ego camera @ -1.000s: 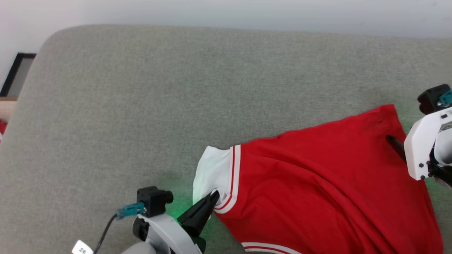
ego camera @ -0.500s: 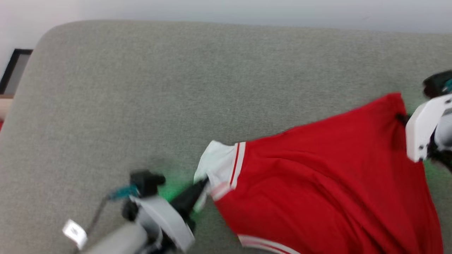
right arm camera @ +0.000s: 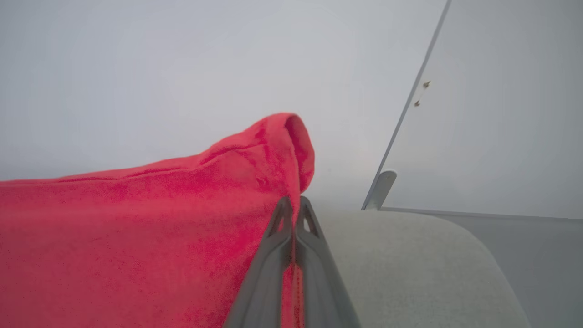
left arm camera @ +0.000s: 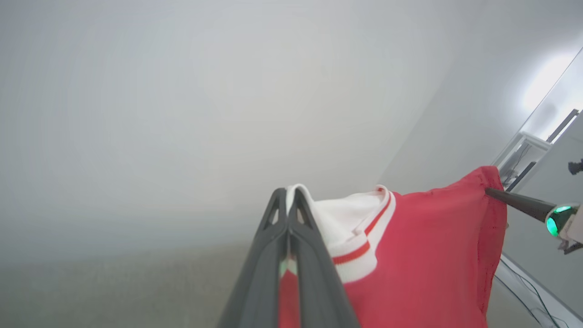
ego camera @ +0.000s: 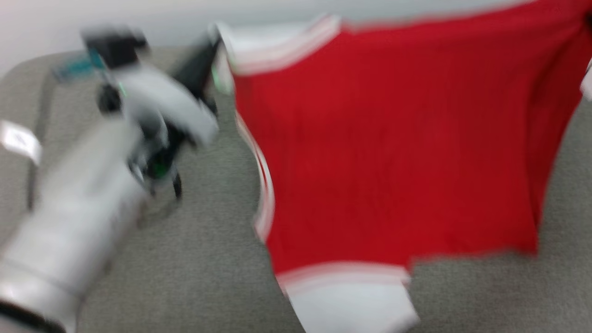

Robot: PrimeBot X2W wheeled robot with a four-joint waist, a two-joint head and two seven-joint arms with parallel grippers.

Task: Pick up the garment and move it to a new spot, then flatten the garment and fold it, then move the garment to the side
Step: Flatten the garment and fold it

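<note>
Head view badly blurred; fine detail not readable.

Finds garment [ego camera: 393,152] up off the grey cushion [ego camera: 185,259], stretched as a wide red sheet between both grippers, top edge high and taut, the rest hanging below.

Upper sleeve [ego camera: 273,41], white with striped trim, at the top left corner. Lower sleeve [ego camera: 351,300], also white with trim, dangling at the bottom edge; cannot tell whether touching the cushion.

At left gripper [left arm camera: 287,195]: fingers pressed together, pinching the upper sleeve by its cuff, with white and red cloth caught between them lower down.

At right gripper [right arm camera: 291,202]: fingers pressed together, pinching the red corner of the hem, cloth folded over just above the tips. In the left wrist view, seen as a dark finger entering the far red corner, with a green light [left arm camera: 553,223] at its base.

Behind the garment: pale wall [left arm camera: 182,91]. Under the right gripper: grey cushion.
</note>
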